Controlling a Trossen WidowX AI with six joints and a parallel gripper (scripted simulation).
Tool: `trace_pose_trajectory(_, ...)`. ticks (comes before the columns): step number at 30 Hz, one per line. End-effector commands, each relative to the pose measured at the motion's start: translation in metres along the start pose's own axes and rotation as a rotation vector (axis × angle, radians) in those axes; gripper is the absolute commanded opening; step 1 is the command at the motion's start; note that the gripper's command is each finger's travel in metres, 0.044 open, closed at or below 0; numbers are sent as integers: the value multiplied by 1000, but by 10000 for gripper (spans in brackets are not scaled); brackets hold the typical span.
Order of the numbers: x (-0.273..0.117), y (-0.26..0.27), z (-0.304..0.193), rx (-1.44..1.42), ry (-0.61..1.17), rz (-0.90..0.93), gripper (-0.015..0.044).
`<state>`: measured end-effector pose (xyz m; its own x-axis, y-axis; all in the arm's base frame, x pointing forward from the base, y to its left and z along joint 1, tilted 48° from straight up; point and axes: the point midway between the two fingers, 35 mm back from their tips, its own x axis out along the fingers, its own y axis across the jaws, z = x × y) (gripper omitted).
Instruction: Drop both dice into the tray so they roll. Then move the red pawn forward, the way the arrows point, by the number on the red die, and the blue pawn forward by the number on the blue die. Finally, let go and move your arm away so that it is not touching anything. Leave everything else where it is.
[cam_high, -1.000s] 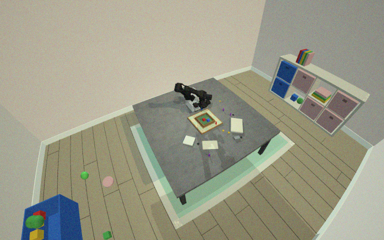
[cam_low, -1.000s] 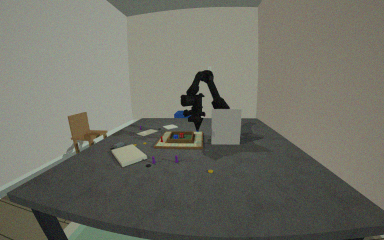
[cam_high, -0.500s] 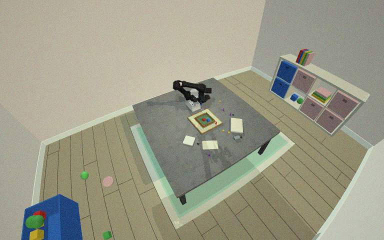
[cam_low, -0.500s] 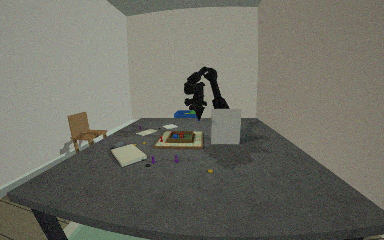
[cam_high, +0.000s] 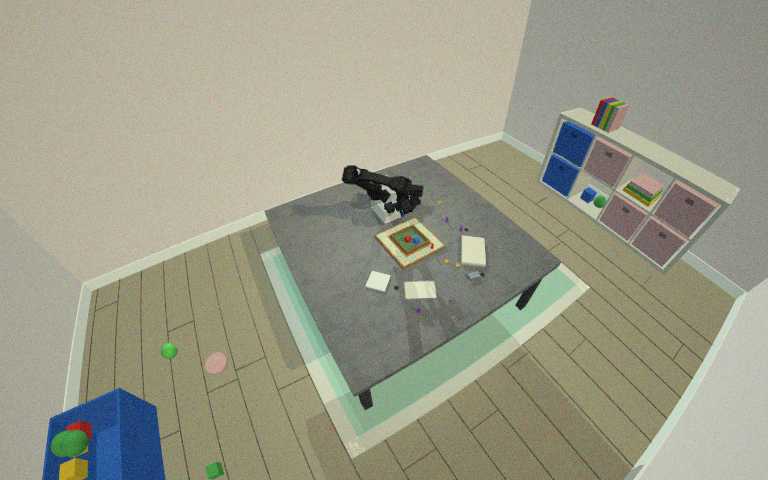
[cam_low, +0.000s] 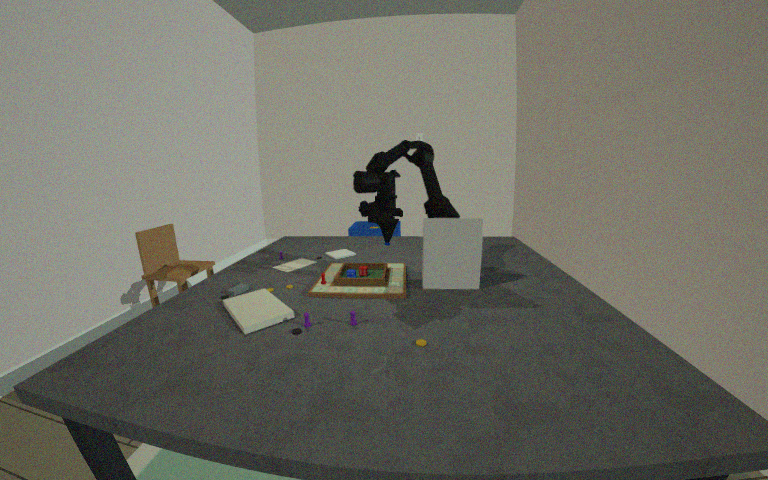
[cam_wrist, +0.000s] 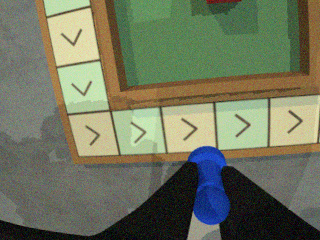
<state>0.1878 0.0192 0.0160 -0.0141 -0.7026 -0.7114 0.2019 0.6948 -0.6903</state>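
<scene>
The blue pawn (cam_wrist: 210, 185) (cam_low: 387, 243) (cam_high: 402, 215) is held between the fingertips of my gripper (cam_wrist: 207, 174) (cam_low: 387, 240), which is shut on it. The pawn hangs above the edge of the game board (cam_wrist: 120, 160) (cam_high: 396, 258) (cam_low: 356, 294); its height is hard to tell in the wrist view. The red die (cam_high: 407, 239) (cam_low: 363, 271) and the blue die (cam_high: 416, 240) (cam_low: 351, 273) lie in the tray (cam_high: 408, 252) (cam_low: 362, 281) in the board's middle. Their top numbers are too small to read. The red pawn (cam_high: 432, 246) (cam_low: 323, 278) stands upright on the board's border track.
A thick cream book (cam_high: 473, 251) (cam_low: 257, 310), an open booklet (cam_high: 420, 289) (cam_low: 294, 264) and a white pad (cam_high: 378, 281) (cam_low: 340, 253) lie around the board. Purple pawns (cam_high: 446, 219) (cam_low: 352, 318), yellow discs (cam_high: 440, 202) (cam_low: 420, 343) and dark discs (cam_high: 396, 287) (cam_low: 296, 331) are scattered. A light grey block (cam_low: 451, 253) stands beside the board.
</scene>
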Motion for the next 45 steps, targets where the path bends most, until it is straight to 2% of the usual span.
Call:
trace_pose_trajectory(1,2,-6,15,5,-15,16,0)
trace_pose_trajectory(30,50,-105,88,31,-29,-60,0)
trace_pose_trajectory(45,86,-108,89,31,-29,-63,0)
